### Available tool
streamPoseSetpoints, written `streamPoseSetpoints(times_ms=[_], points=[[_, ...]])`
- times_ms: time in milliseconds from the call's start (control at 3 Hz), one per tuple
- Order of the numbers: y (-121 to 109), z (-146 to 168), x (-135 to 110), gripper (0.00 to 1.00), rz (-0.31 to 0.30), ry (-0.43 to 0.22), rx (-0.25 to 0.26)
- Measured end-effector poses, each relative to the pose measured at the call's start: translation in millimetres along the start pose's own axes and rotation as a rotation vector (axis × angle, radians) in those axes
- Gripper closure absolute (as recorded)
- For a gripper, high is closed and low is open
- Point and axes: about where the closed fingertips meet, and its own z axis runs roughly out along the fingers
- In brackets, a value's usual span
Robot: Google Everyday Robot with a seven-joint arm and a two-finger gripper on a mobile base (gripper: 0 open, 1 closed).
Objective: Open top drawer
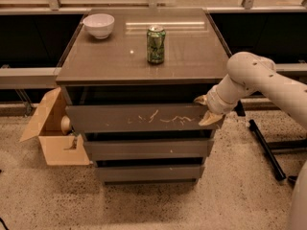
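Observation:
The top drawer (139, 118) is the widest grey-brown front of the cabinet, with pale scratch marks across its middle. It stands out a little from the cabinet, with a dark gap under the tabletop above it. My gripper (206, 110) is at the drawer's right end. One finger (201, 99) lies over the front's upper edge and the other (211, 120) is against its face, so the gripper is closing on the drawer's right corner. My white arm (259, 78) reaches in from the right.
A green can (156, 44) and a white bowl (99, 25) stand on the tabletop (192, 56). Two narrower drawers (148, 148) lie below. An open cardboard box (55, 138) sits on the floor to the left. Black stand legs (264, 150) are on the right.

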Motion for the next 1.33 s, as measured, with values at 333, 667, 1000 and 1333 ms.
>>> streamPoseSetpoints(times_ms=[333, 667, 1000, 1333], points=[[11.4, -9.1, -20.8, 0.88, -0.037, -0.028, 0.008], [21.2, -20.8, -42.4, 1.0, -0.064, -0.073, 0.005], [28.1, -27.5, -53.0, 1.0, -0.067, -0.104, -0.001], [28.2, -27.4, -52.8, 0.86, -0.067, -0.104, -0.001]])
